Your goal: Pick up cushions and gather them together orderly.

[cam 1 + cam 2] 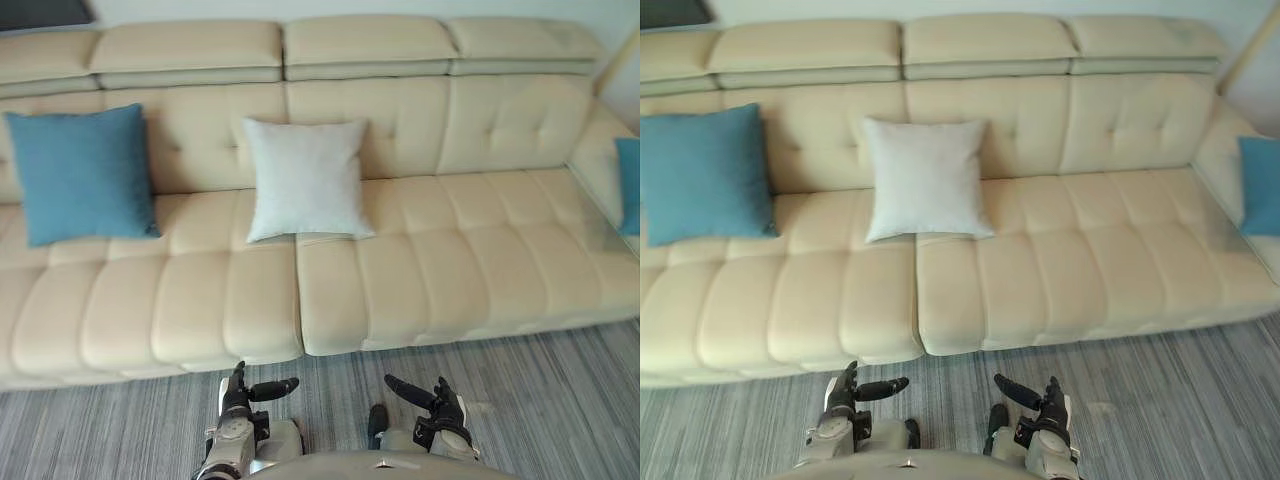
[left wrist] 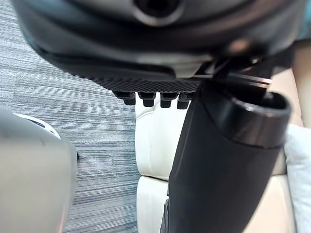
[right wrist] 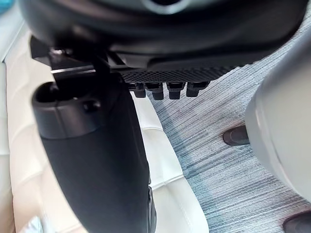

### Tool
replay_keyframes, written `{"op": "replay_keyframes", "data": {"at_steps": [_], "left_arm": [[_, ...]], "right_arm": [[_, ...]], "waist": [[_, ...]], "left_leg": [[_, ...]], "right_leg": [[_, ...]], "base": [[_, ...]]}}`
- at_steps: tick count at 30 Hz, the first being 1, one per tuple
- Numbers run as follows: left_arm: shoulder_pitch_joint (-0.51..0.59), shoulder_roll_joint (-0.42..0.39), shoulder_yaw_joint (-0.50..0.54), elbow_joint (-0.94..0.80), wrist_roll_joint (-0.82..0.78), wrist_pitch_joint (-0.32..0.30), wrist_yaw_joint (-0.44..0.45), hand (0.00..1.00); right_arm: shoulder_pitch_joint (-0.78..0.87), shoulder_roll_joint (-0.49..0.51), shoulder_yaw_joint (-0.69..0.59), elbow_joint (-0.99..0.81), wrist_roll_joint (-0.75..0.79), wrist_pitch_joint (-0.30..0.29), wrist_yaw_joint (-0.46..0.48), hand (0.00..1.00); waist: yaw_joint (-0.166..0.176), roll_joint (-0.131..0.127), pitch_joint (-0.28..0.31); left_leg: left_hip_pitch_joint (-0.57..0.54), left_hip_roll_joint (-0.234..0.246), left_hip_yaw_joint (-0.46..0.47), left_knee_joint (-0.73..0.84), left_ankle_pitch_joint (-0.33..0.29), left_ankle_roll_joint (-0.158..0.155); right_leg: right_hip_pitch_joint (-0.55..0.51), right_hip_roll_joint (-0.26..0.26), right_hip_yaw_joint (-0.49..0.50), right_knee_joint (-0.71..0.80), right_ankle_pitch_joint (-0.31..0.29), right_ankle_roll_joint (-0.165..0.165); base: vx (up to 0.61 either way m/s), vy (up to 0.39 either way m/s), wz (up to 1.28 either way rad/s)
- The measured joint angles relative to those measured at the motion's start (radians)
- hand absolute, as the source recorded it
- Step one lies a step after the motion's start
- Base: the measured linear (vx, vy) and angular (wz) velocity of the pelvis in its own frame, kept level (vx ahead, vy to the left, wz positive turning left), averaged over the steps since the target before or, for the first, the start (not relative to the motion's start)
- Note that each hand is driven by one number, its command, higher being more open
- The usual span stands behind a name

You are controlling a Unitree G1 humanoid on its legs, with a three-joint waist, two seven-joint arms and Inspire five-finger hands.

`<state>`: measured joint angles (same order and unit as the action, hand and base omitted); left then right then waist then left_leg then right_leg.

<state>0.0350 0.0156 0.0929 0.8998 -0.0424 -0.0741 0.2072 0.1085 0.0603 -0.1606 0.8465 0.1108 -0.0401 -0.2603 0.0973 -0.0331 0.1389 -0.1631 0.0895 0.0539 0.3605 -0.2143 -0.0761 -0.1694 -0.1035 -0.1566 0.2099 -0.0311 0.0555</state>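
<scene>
Three cushions lie on a long cream sofa (image 1: 430, 260). A blue cushion (image 1: 82, 172) leans on the backrest at the left. A pale grey cushion (image 1: 307, 178) leans near the middle. Another blue cushion (image 1: 629, 185) shows partly at the sofa's right arm. My left hand (image 1: 240, 395) and right hand (image 1: 440, 405) hang low over the carpet in front of the sofa, well short of any cushion. Both are open and hold nothing, thumbs pointing inward. The left wrist view shows the left hand (image 2: 223, 160) with the sofa's front beyond it. The right hand (image 3: 97, 160) shows the same in its own wrist view.
Grey striped carpet (image 1: 560, 400) runs between me and the sofa's front edge. The sofa seat (image 1: 1090, 270) to the right of the grey cushion is bare. A wall stands behind the backrest.
</scene>
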Motion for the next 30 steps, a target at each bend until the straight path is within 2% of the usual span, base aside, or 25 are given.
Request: {"op": "replay_keyframes", "data": {"at_steps": [4, 6, 7, 8, 9, 10, 12, 13, 14, 15, 16, 17, 18, 19, 20, 21, 22, 23, 24, 25, 26, 27, 28, 29, 30], "left_arm": [[-0.001, 0.004, 0.013, 0.037, 0.037, 0.001, 0.001, 1.00], [-0.002, 0.012, 0.013, 0.054, 0.052, 0.005, 0.001, 1.00], [-0.002, 0.015, 0.013, 0.056, 0.053, 0.007, 0.001, 1.00], [-0.002, 0.015, 0.012, 0.056, 0.053, 0.010, 0.001, 1.00], [0.001, 0.021, 0.008, 0.058, 0.053, 0.017, 0.000, 1.00], [-0.001, 0.030, 0.009, 0.060, 0.053, 0.019, -0.001, 1.00], [-0.010, 0.036, 0.008, 0.069, 0.054, 0.019, -0.001, 1.00], [-0.008, 0.034, 0.003, 0.072, 0.054, 0.019, -0.001, 1.00], [-0.019, 0.033, -0.025, 0.076, 0.055, 0.017, -0.003, 1.00], [-0.022, 0.036, -0.038, 0.076, 0.056, 0.014, -0.005, 1.00], [-0.021, 0.038, -0.039, 0.076, 0.058, 0.010, -0.006, 1.00], [-0.019, 0.042, -0.039, 0.078, 0.065, 0.010, -0.009, 1.00], [-0.017, 0.044, -0.042, 0.078, 0.069, 0.010, -0.011, 1.00], [-0.010, 0.052, -0.052, 0.079, 0.075, 0.010, -0.012, 1.00], [-0.005, 0.057, -0.067, 0.088, 0.076, 0.011, -0.021, 1.00], [-0.001, 0.052, -0.065, 0.081, 0.059, 0.011, -0.026, 1.00], [-0.010, 0.052, -0.074, 0.073, 0.067, 0.009, -0.029, 1.00], [-0.010, 0.051, -0.074, 0.062, 0.073, 0.009, -0.030, 1.00], [-0.016, 0.051, -0.074, 0.034, 0.073, 0.004, -0.031, 1.00], [-0.017, 0.051, -0.075, 0.016, 0.073, 0.000, -0.030, 1.00], [-0.017, 0.050, -0.075, 0.008, 0.073, -0.003, -0.030, 1.00], [-0.017, 0.049, -0.076, -0.008, 0.074, -0.006, -0.029, 1.00], [-0.019, 0.044, -0.071, -0.015, 0.073, -0.005, -0.030, 1.00], [-0.020, 0.041, -0.068, -0.019, 0.073, -0.005, -0.030, 1.00], [-0.020, 0.038, -0.065, -0.029, 0.073, -0.006, -0.030, 1.00]], "right_arm": [[-0.006, 0.001, -0.024, 0.003, 0.003, 0.000, 0.002, 1.00], [-0.027, 0.001, -0.021, 0.022, 0.003, -0.004, 0.009, 1.00], [-0.058, 0.001, -0.025, 0.053, 0.003, -0.003, 0.010, 1.00], [-0.068, -0.001, -0.027, 0.065, 0.002, -0.004, 0.010, 1.00], [-0.094, -0.001, -0.035, 0.103, -0.001, -0.004, 0.010, 1.00], [-0.107, -0.002, -0.034, 0.124, -0.001, -0.004, 0.010, 1.00], [-0.124, -0.031, -0.026, 0.153, -0.007, -0.007, 0.010, 1.00], [-0.125, -0.045, -0.019, 0.158, -0.012, -0.007, 0.009, 1.00], [-0.133, -0.083, -0.014, 0.181, -0.028, -0.004, 0.007, 1.00], [-0.132, -0.099, -0.015, 0.193, -0.032, -0.003, 0.004, 1.00], [-0.134, -0.107, -0.015, 0.194, -0.033, -0.003, -0.002, 1.00], [-0.132, -0.111, -0.016, 0.194, -0.033, -0.003, -0.008, 1.00], [-0.129, -0.111, -0.016, 0.194, -0.033, -0.003, -0.010, 1.00], [-0.120, -0.111, -0.014, 0.195, -0.033, -0.002, -0.012, 1.00], [-0.112, -0.112, -0.013, 0.197, -0.034, 0.000, -0.012, 1.00], [-0.111, -0.113, -0.012, 0.201, -0.035, 0.002, -0.012, 1.00], [-0.113, -0.119, -0.015, 0.202, -0.035, 0.009, -0.014, 1.00], [-0.117, -0.120, -0.015, 0.201, -0.035, 0.013, -0.014, 1.00], [-0.130, -0.122, -0.016, 0.205, -0.036, 0.016, -0.015, 1.00], [-0.132, -0.123, -0.016, 0.216, -0.038, 0.018, -0.015, 1.00], [-0.131, -0.122, -0.016, 0.219, -0.038, 0.019, -0.015, 1.00], [-0.131, -0.119, -0.017, 0.218, -0.040, 0.023, -0.020, 1.00], [-0.132, -0.117, -0.018, 0.210, -0.040, 0.023, -0.026, 1.00], [-0.133, -0.116, -0.018, 0.206, -0.040, 0.022, -0.028, 1.00], [-0.138, -0.115, -0.019, 0.203, -0.040, 0.022, -0.029, 1.00]], "waist": [[-0.008, 0.015, -0.006], [-0.019, 0.014, -0.008], [-0.021, 0.018, -0.007], [-0.024, 0.016, -0.009], [-0.028, 0.024, -0.004], [-0.029, 0.012, -0.009], [-0.034, 0.026, -0.005], [-0.036, 0.032, -0.003], [-0.052, 0.050, 0.003], [-0.054, 0.052, 0.003], [-0.052, 0.054, 0.005], [-0.053, 0.057, 0.012], [-0.052, 0.062, 0.017], [-0.052, 0.062, 0.022], [-0.050, 0.074, 0.040], [-0.048, 0.079, 0.051], [-0.043, 0.079, 0.064], [-0.042, 0.081, 0.068], [-0.039, 0.083, 0.089], [-0.028, 0.077, 0.096], [-0.023, 0.075, 0.098], [-0.010, 0.073, 0.100], [0.002, 0.073, 0.101], [0.008, 0.073, 0.102], [0.015, 0.072, 0.105]], "left_leg": [[0.042, 0.008, 0.102, -0.015, -0.001, 0.013], [0.061, 0.035, 0.168, -0.034, 0.003, 0.019], [0.074, 0.059, 0.238, -0.061, 0.011, 0.029], [0.081, 0.067, 0.259, -0.065, 0.012, 0.028], [0.109, 0.087, 0.325, -0.068, 0.013, 0.026], [0.124, 0.085, 0.347, -0.065, 0.012, 0.025], [0.156, 0.092, 0.340, -0.081, 0.014, 0.023], [0.167, 0.092, 0.340, -0.091, 0.013, 0.023], [0.202, 0.095, 0.343, -0.110, 0.013, 0.023], [0.217, 0.103, 0.349, -0.103, 0.013, 0.022], [0.221, 0.123, 0.352, -0.059, 0.004, 0.007], [0.205, 0.167, 0.352, 0.047, -0.006, -0.006], [0.189, 0.196, 0.347, 0.118, -0.007, -0.006], [0.142, 0.242, 0.323, 0.270, 0.001, 0.012], [0.088, 0.274, 0.247, 0.433, 0.054, 0.095], [0.055, 0.274, 0.190, 0.509, 0.082, 0.124], [0.000, 0.239, 0.109, 0.590, 0.035, 0.081], [-0.026, 0.213, 0.081, 0.608, 0.009, 0.071], [-0.091, 0.131, 0.012, 0.610, -0.048, 0.049], [-0.125, 0.079, -0.021, 0.557, -0.065, 0.041], [-0.139, 0.055, -0.036, 0.515, -0.068, 0.036], [-0.170, -0.005, -0.070, 0.353, -0.067, 0.028], [-0.190, -0.040, -0.100, 0.230, -0.057, 0.027], [-0.199, -0.056, -0.114, 0.169, -0.041, 0.025], [-0.208, -0.074, -0.138, 0.048, 0.005, 0.017]], "right_leg": [[-0.005, 0.024, 0.094, -0.040, 0.051, 0.007], [-0.007, 0.043, 0.101, -0.086, 0.093, -0.013], [-0.029, 0.025, -0.033, -0.066, 0.065, -0.085], [-0.039, 0.006, -0.109, -0.040, 0.048, -0.102], [-0.037, -0.047, -0.331, 0.002, 0.030, -0.142], [-0.035, -0.053, -0.405, 0.008, 0.046, -0.129], [-0.033, -0.023, -0.469, -0.016, 0.050, -0.143], [-0.030, -0.013, -0.459, -0.028, 0.051, -0.145], [-0.021, 0.022, -0.407, -0.055, 0.056, -0.149], [-0.021, 0.043, -0.371, -0.067, 0.057, -0.148], [-0.021, 0.068, -0.338, -0.078, 0.042, -0.145], [0.000, 0.100, -0.333, -0.096, 0.027, -0.146], [0.015, 0.117, -0.334, -0.104, 0.024, -0.150], [0.025, 0.127, -0.329, -0.095, 0.017, -0.161], [0.059, 0.161, -0.297, -0.100, 0.007, -0.176], [0.077, 0.176, -0.270, -0.106, 0.003, -0.182], [0.087, 0.190, -0.231, -0.107, -0.002, -0.182], [0.088, 0.193, -0.210, -0.109, -0.003, -0.183], [0.111, 0.202, -0.168, -0.135, -0.002, -0.182], [0.126, 0.204, -0.143, -0.154, 0.001, -0.177], [0.136, 0.206, -0.134, -0.165, 0.003, -0.174], [0.158, 0.216, -0.101, -0.196, 0.005, -0.171], [0.166, 0.224, -0.074, -0.208, 0.004, -0.172], [0.172, 0.229, -0.059, -0.215, 0.004, -0.173], [0.190, 0.238, -0.034, -0.236, 0.004, -0.173]], "base": [[0.05, 0.072, -0.81], [0.07, -0.007, -1.03], [0.06, -0.064, -1.01], [0.13, -0.095, -1.50], [0.16, -0.088, -1.35], [0.17, -0.114, -1.46], [0.13, -0.153, -1.30], [0.12, -0.133, -1.31], [0.09, -0.082, -1.10], [0.10, -0.095, -1.33], [0.09, -0.122, -1.42], [0.09, -0.130, -1.24], [0.12, -0.136, -1.12], [0.14, -0.158, -0.92], [0.15, -0.166, -0.94], [0.15, -0.178, -0.95], [0.14, -0.131, -0.80], [0.20, -0.159, -1.03], [0.18, -0.133, -0.97], [0.18, -0.122, -0.91], [0.16, -0.068, -0.77], [0.19, -0.035, -0.71], [0.21, -0.018, -0.70], [0.19, -0.004, -0.61], [0.23, 0.007, -0.66]]}}
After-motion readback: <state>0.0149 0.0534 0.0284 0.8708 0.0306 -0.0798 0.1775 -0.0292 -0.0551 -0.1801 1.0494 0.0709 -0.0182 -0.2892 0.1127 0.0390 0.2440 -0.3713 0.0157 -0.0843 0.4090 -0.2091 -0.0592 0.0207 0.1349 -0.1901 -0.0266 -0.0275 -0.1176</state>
